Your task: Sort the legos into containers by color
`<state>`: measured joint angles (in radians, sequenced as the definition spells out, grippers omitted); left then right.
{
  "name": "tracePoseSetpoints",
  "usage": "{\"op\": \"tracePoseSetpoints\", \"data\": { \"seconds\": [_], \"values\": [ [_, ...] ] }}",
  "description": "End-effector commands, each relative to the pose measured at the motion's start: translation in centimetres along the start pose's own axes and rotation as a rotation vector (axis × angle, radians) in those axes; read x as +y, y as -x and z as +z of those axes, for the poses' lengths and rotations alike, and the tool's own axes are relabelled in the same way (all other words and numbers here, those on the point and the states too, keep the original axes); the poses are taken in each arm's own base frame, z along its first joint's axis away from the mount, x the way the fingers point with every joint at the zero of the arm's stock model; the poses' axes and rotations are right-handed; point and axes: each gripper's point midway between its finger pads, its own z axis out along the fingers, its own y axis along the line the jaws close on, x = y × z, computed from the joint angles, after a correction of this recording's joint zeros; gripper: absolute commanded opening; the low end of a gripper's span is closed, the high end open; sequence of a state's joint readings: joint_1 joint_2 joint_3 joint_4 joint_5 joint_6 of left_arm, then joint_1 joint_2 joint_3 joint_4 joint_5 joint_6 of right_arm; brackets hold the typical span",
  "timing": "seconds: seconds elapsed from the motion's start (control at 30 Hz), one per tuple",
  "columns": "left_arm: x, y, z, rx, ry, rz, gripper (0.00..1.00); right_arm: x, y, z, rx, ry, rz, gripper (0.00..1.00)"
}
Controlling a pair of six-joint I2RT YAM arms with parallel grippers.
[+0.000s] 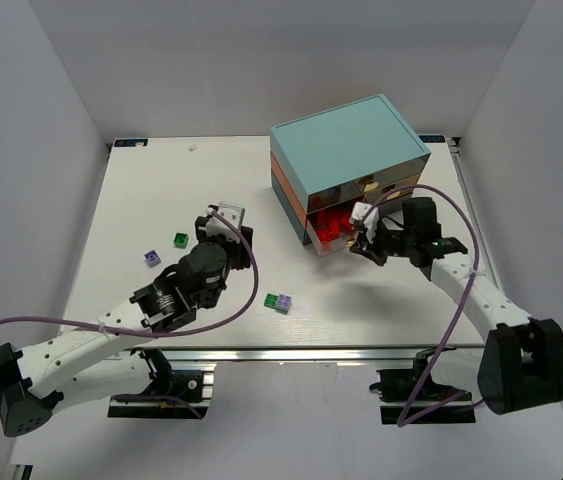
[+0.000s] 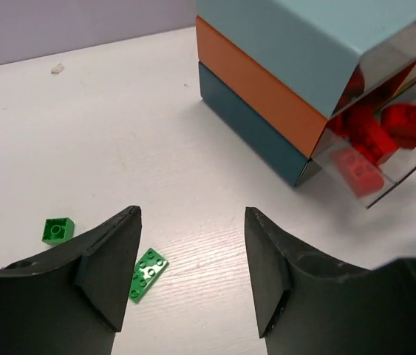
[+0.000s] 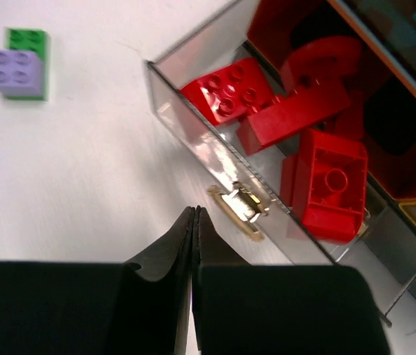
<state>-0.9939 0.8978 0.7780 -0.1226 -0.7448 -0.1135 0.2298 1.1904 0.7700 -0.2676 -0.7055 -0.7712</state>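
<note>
The chest (image 1: 346, 160) has a pale teal top over orange and dark teal layers. Its clear middle drawer (image 1: 333, 230) is pulled out and holds several red bricks (image 3: 329, 185). My right gripper (image 3: 194, 213) is shut and empty, its tips just in front of the drawer's gold handle (image 3: 239, 211); it also shows in the top view (image 1: 364, 243). My left gripper (image 2: 191, 216) is open and empty above the table, left of the chest (image 2: 267, 81). A flat green plate (image 2: 147, 274) lies by its left finger. A green brick (image 2: 58, 230) lies further left.
In the top view a green brick (image 1: 180, 240) and a lilac brick (image 1: 152, 258) lie left of my left gripper (image 1: 223, 224). A lilac brick joined to a green one (image 1: 279, 301) lies near the front edge, also seen in the right wrist view (image 3: 18, 68).
</note>
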Motion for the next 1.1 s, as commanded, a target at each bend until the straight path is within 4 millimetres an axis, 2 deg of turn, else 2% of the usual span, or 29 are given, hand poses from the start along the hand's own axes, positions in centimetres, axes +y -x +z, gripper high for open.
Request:
{"op": "tracePoseSetpoints", "data": {
  "seconds": [0.0,0.07,0.1,0.13,0.27,0.43,0.67,0.73,0.8,0.9,0.93,0.97,1.03,1.07],
  "values": [
    [0.7,1.0,-0.2,0.008,0.023,0.072,0.69,-3.5,0.1,1.1,0.05,-0.14,-0.076,0.0],
    [1.5,1.4,-0.6,-0.011,0.037,0.08,0.69,-4.1,0.4,2.0,0.055,-0.174,-0.088,0.0],
    [2.0,0.9,-0.8,-0.009,0.051,0.093,0.7,-4.8,0.1,2.2,0.073,-0.207,-0.075,0.0],
    [2.5,1.2,-1.4,-0.022,0.053,0.086,0.71,-5.6,1.0,2.6,0.047,-0.24,-0.096,0.0],
    [3.7,2.4,-2.4,-0.077,0.071,0.039,0.74,-7.2,1.6,3.9,0.032,-0.297,-0.086,0.0],
    [4.2,2.9,-2.9,-0.097,0.073,0.02,0.74,-9.5,3.8,4.8,-0.001,-0.35,-0.078,0.0],
    [3.9,2.6,-2.7,-0.083,0.068,0.033,0.74,-11.5,4.1,6.1,-0.011,-0.399,-0.042,0.0],
    [3.8,2.5,-2.6,-0.081,0.067,0.035,0.75,-11.6,3.7,6.3,-0.008,-0.404,-0.037,0.0],
    [4.0,2.5,-2.7,-0.083,0.074,0.034,0.75,-10.9,3.6,6.3,-0.01,-0.378,-0.03,0.0],
    [4.1,2.5,-2.7,-0.085,0.077,0.031,0.75,-8.6,2.6,6.0,-0.007,-0.31,-0.022,0.0],
    [4.0,2.5,-2.7,-0.085,0.077,0.03,0.75,-8.4,3.2,5.0,-0.029,-0.327,-0.029,0.0],
    [4.0,2.4,-2.7,-0.084,0.074,0.031,0.75,-7.5,2.1,4.7,-0.017,-0.327,0.016,0.0],
    [3.8,2.4,-2.6,-0.083,0.068,0.034,0.75,-8.1,2.2,2.8,-0.037,-0.395,0.079,0.0],
    [3.8,2.3,-2.6,-0.081,0.066,0.034,0.74,-7.8,1.6,2.5,-0.034,-0.411,0.123,0.0]
  ]
}}
